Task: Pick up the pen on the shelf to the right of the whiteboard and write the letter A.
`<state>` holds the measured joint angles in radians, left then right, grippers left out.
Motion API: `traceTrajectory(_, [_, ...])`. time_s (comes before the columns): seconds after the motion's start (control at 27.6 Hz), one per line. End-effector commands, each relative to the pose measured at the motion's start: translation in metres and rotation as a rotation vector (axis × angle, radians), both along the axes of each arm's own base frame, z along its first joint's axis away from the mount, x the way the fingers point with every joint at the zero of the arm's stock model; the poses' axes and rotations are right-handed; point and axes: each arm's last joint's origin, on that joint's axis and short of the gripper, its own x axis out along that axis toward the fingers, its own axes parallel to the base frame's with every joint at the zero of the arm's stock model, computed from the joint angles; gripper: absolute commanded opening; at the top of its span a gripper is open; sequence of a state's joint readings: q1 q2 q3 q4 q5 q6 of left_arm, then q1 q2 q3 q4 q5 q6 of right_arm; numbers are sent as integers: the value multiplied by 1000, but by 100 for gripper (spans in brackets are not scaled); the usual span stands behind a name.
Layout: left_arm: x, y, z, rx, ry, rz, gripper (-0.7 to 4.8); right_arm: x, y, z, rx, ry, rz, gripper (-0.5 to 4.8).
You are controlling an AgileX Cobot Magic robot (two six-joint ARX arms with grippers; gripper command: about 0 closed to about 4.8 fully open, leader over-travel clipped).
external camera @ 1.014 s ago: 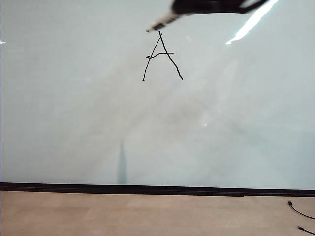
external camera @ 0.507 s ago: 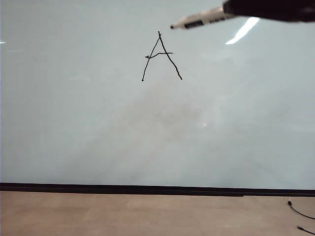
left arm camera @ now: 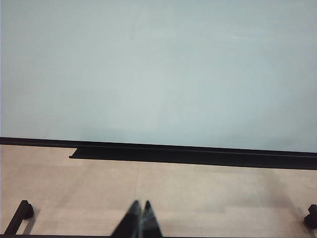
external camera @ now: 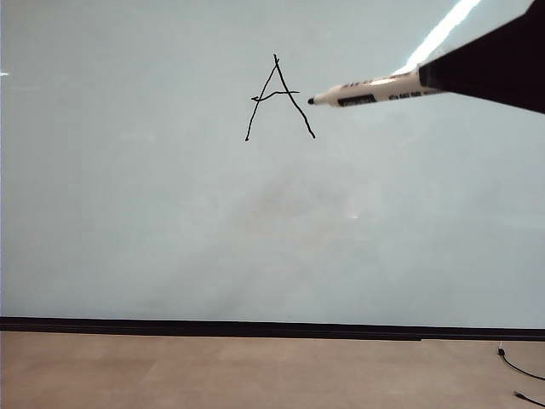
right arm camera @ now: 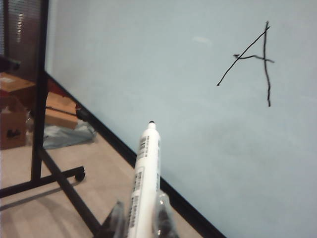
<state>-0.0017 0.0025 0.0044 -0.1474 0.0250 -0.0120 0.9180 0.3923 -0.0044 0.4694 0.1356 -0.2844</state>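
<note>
1. The whiteboard (external camera: pixel 128 213) is filling nearly all of the exterior view, its glossy pale face catching a bright streak of light at the upper right; a black strip (external camera: pixel 255 328) is running along its lower edge.
2. The floor (external camera: pixel 255 371) is lying tan below the board, with a thin black cable (external camera: pixel 519 368) trailing at the far right corner.
3. A black wheeled stand (right arm camera: pixel 42 163) is standing on the floor beside the board in the right wrist view, with cardboard boxes (right arm camera: pixel 15 119) sitting behind it.
4. The right claw (external camera: pixel 430 77) is reaching in from the upper right edge of the exterior view, its jaws pinching tight on the pen's rear end.
5. The left claw (left arm camera: pixel 140 218) is hanging low above the floor facing the board, fingers pressed together and holding nothing.
6. The letter A (external camera: pixel 279 98) is sitting on the upper middle of the board, thin, black and a bit wobbly.
7. The pen (external camera: pixel 375 89) is pointing its black tip toward the A's right leg, just beside it, and appearing clear of the board in the right wrist view (right arm camera: pixel 144 183).
</note>
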Motion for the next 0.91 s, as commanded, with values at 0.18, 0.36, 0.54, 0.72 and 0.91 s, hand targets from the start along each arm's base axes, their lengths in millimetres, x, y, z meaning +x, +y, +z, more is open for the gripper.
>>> traceTrajectory(0.18, [0, 0, 1, 4, -8, -2, -4, -4, -13, 3, 4, -17, -124, -5])
traceTrajectory(0.36, [0, 0, 1, 4, -8, -2, -4, -7, -26, 2, 29, -20, -182, -5])
traceTrajectory(0.54, [0, 0, 1, 5, -5, 2, -5, -4, -31, 2, 32, -18, -224, -5])
traceTrajectory(0.72, [0, 0, 1, 4, -7, 2, -5, 2, -39, 2, 32, -18, -337, -5])
traceTrajectory(0.91, [0, 0, 1, 4, -7, 2, -5, 10, -50, 1, 42, -2, -450, -5])
